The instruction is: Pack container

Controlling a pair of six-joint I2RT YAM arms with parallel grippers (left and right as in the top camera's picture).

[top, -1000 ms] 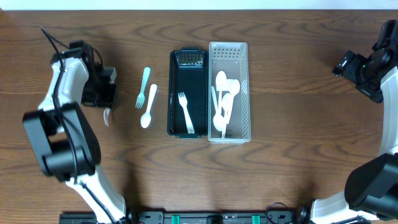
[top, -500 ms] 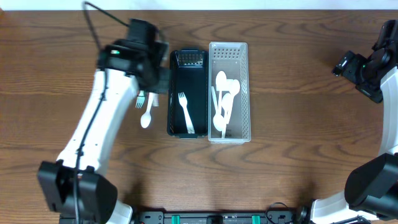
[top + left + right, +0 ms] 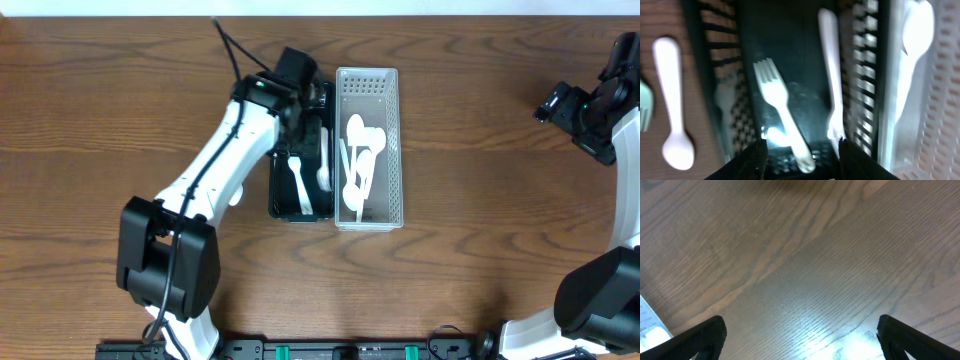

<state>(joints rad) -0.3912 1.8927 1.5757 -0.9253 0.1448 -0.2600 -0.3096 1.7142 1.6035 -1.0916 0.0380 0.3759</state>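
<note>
The left pincer (image 3: 802, 152) hangs over the black tray (image 3: 300, 215) at upper centre of the overhead view, its jaws apart with nothing between them. Just beneath it a blurred white utensil (image 3: 829, 75) lies along the tray's right wall, beside a white fork (image 3: 777, 105) on the tray floor. Touching the tray on its right, the white basket (image 3: 392, 200) holds several spoons (image 3: 358, 140). Left of the tray, a white spoon (image 3: 672, 105) and a teal fork (image 3: 644, 107) lie loose on the worktop (image 3: 480, 250). The right pincer (image 3: 800, 345), at the frame's right edge, is wide open and empty over bare wood.

This reads as the drop-off step. The next move likely calls for lifting clear, swinging left, and pinching one flat, thin handle off the wood, then sorting it to the matching bin.

No brand, label or writing is legible.
</note>
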